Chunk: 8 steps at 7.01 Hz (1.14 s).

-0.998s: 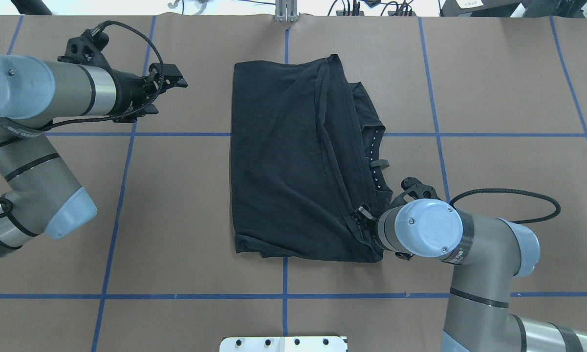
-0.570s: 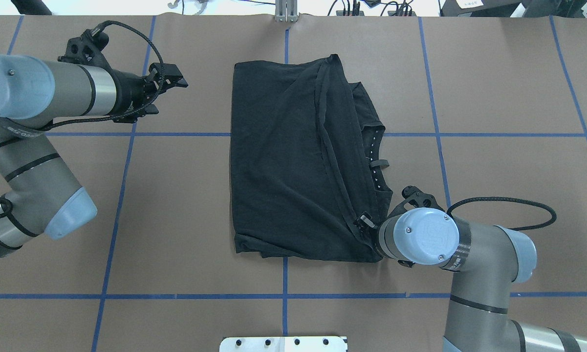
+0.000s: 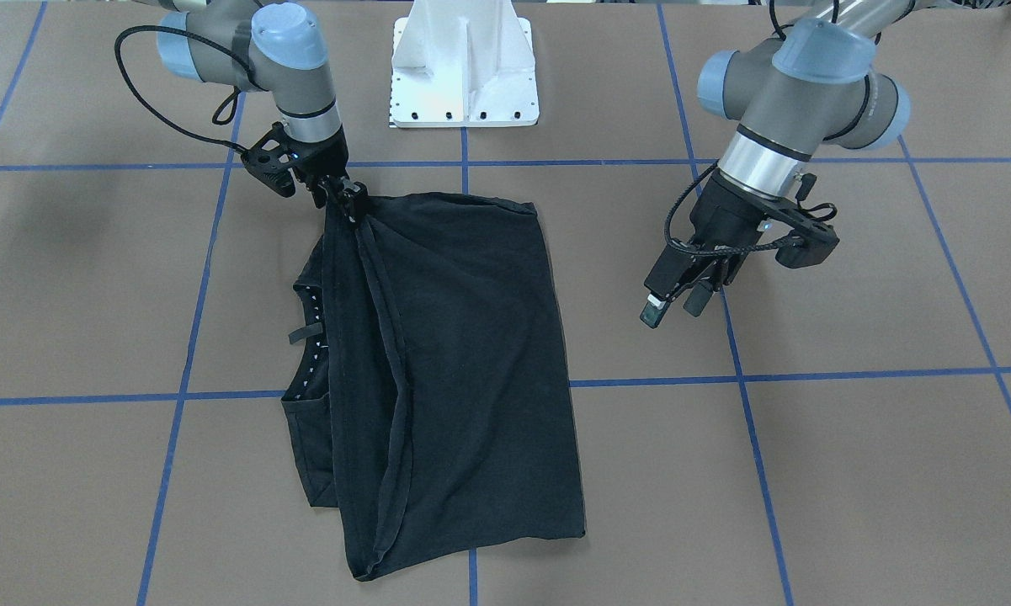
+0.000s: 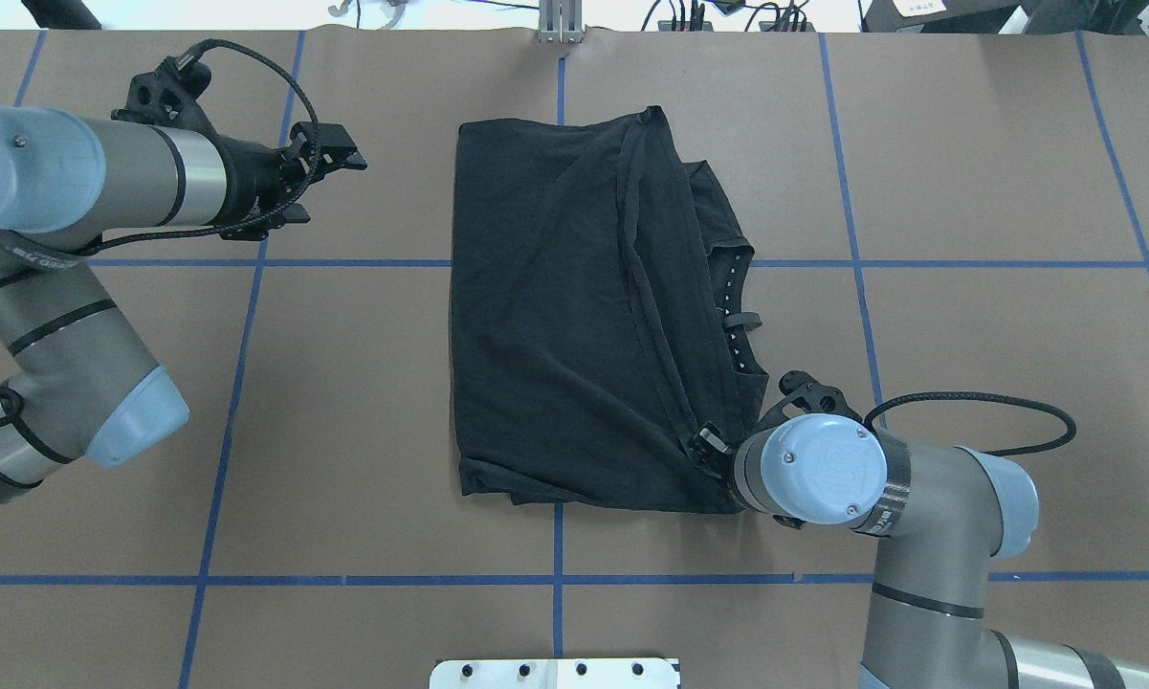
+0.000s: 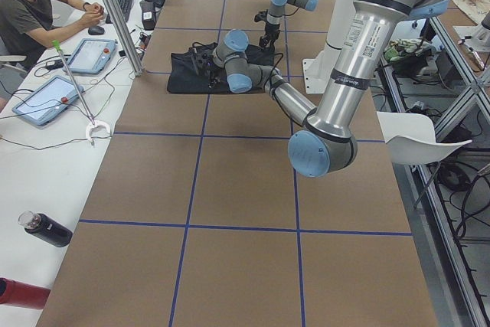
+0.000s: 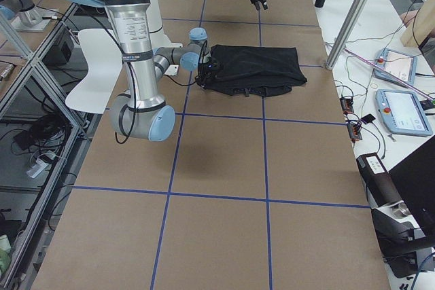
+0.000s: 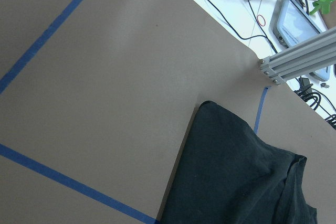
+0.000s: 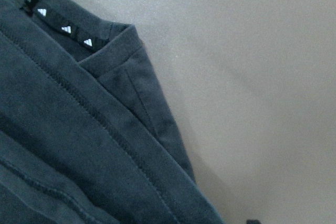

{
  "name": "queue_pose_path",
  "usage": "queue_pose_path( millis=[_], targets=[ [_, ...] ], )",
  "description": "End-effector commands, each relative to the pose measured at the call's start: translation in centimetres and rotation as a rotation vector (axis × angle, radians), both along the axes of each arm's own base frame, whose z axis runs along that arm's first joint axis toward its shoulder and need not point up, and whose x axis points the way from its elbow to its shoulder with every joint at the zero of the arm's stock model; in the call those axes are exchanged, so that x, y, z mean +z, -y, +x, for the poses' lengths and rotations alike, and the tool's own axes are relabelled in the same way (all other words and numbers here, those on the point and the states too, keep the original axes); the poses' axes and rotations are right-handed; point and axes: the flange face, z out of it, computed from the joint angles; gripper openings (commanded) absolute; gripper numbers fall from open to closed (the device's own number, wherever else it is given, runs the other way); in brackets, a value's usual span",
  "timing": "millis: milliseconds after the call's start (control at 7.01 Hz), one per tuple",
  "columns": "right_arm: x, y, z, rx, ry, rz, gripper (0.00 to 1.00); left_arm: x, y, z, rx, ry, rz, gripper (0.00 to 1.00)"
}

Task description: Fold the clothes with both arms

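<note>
At the near right corner of the shirt [image 4: 555,316], the right tool [image 4: 710,444] is seen clamped on the fabric, and creases are drawn from that corner across the cloth. The shirt is laid folded, roughly rectangular, at the middle of the table [image 4: 966,144], over a crossing of blue tape lines [image 4: 344,262]. Its collar [image 4: 739,321], marked with small white logos, is turned toward the robot's right and is partly covered by a folded-over layer. Farther off, on the left, the left tool [image 3: 673,308] is angled down toward the table, apart from the shirt's left edge, with its fingers parted.
</note>
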Motion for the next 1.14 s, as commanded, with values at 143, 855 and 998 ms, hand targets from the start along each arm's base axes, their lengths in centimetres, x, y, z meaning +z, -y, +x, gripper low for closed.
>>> queue_pose_path(
  millis=[143, 855, 998],
  targets=[
    [0.42, 0.27, -0.19, 0.008, -0.013, 0.009, 0.72, 0.08, 0.03, 0.02, 0.0, 0.001, -0.002, 1.0],
    [0.98, 0.35, -0.45, 0.005, -0.025, 0.009, 0.0, -0.01, 0.0, -0.02, 0.0, -0.001, 0.001, 1.0],
    [0.61, 0.41, -0.3, 0.007, -0.018, 0.012, 0.0, 0.08, -0.02, -0.03, 0.0, 0.0, -0.001, 1.0]
  ],
)
